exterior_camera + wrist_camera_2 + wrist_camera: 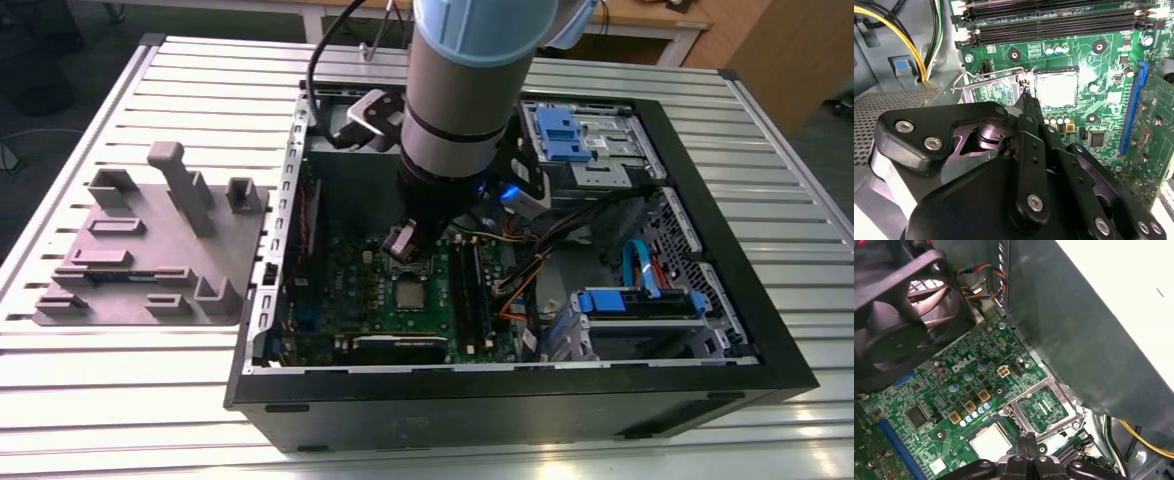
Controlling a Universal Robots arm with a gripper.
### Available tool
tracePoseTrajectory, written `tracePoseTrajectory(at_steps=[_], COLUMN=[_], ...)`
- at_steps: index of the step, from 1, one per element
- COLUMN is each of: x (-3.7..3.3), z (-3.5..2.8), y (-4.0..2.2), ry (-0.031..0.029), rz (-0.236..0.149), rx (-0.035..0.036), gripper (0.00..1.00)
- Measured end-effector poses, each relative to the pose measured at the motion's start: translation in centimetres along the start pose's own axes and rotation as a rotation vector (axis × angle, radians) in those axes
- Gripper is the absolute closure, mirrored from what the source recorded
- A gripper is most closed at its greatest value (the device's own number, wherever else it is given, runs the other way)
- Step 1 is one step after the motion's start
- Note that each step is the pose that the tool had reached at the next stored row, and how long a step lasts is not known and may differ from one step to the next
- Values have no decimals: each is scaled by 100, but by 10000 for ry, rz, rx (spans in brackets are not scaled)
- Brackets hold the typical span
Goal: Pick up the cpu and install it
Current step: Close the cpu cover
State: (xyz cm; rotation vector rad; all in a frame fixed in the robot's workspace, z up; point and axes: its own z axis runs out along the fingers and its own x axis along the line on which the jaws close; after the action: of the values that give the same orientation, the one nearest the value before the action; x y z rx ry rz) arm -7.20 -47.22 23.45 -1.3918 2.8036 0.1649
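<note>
The cpu (407, 292) is a small square chip with a silvery top, lying flat in its socket on the green board (350, 285) inside the open computer case. Both wrist views show it too, cpu (1055, 89) and cpu (989, 441). The socket's metal hold-down frame (1041, 407) stands swung open beside it. My gripper (1026, 97) hangs just above the board at the socket's edge, between the cpu and the open frame. Its fingers (1025, 441) are pressed together with nothing between them.
Long black memory slots (1054, 20) run beside the socket. A black fan (899, 305) and coloured cables (924, 45) sit close by. The case walls (274, 250) hem the arm in. Blue drive bays (641, 300) fill the exterior view's right; a grey fixture (147, 250) lies outside the case on the left.
</note>
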Motion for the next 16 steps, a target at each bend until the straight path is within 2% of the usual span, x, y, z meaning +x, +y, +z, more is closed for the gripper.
tracePoseTrajectory(at_steps=[13,14,15,16], x=[-177,-184,-190,-194], z=[23,24,24,25], y=[-14,-16,-18,-21], ry=[-6,-16,-58,-146], rz=[0,0,-2,-7], rx=[-3,-12,-44,-110], gripper=[90,90,90,90])
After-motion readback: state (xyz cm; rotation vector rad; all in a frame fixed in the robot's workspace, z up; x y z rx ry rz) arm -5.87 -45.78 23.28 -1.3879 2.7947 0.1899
